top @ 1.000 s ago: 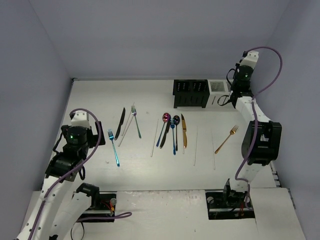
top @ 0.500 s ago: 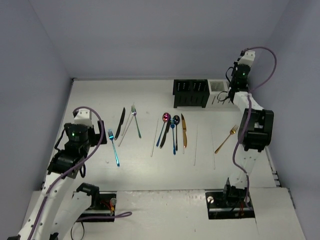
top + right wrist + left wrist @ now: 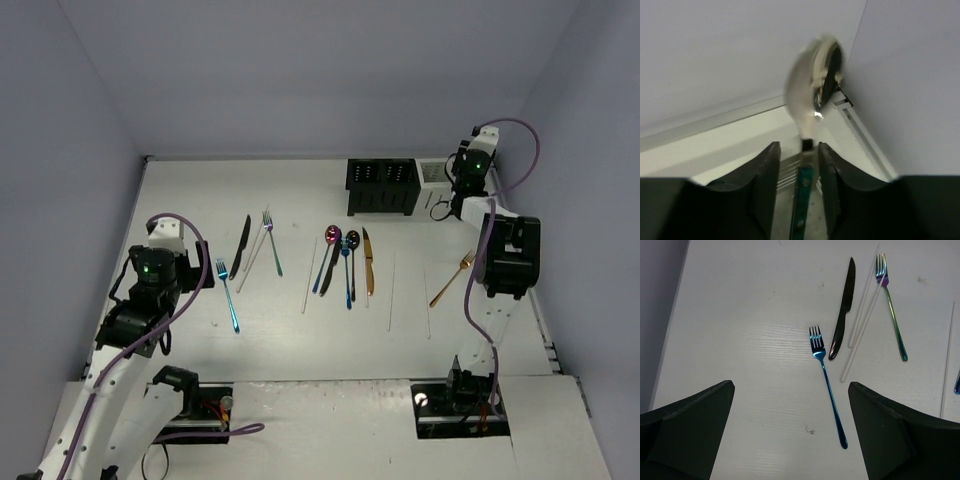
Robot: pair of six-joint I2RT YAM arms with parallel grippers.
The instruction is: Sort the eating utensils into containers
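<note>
The white container [image 3: 433, 173] and the black container [image 3: 381, 187] stand at the back right. My right gripper [image 3: 470, 161] hangs over the white one. In the right wrist view its fingers [image 3: 765, 170] stand apart around the thin handle of a silver spoon [image 3: 812, 85], with a gap on each side. The spoon's bowl is blurred. My left gripper [image 3: 790, 440] is wide open above a blue fork [image 3: 827, 385], which lies flat between its fingers. A black knife [image 3: 843, 315], white chopsticks [image 3: 862, 315] and an iridescent fork [image 3: 892, 310] lie just beyond.
Mid-table lie a bunch of spoons and knives [image 3: 343, 262], a gold knife [image 3: 368, 262], single white chopsticks [image 3: 390, 290] and a gold fork [image 3: 453, 278]. The walls stand close behind the containers and along the right edge.
The right arm has swung in and down over the white container, and its jaws have parted from their grip on the spoon. The left arm has barely moved.
</note>
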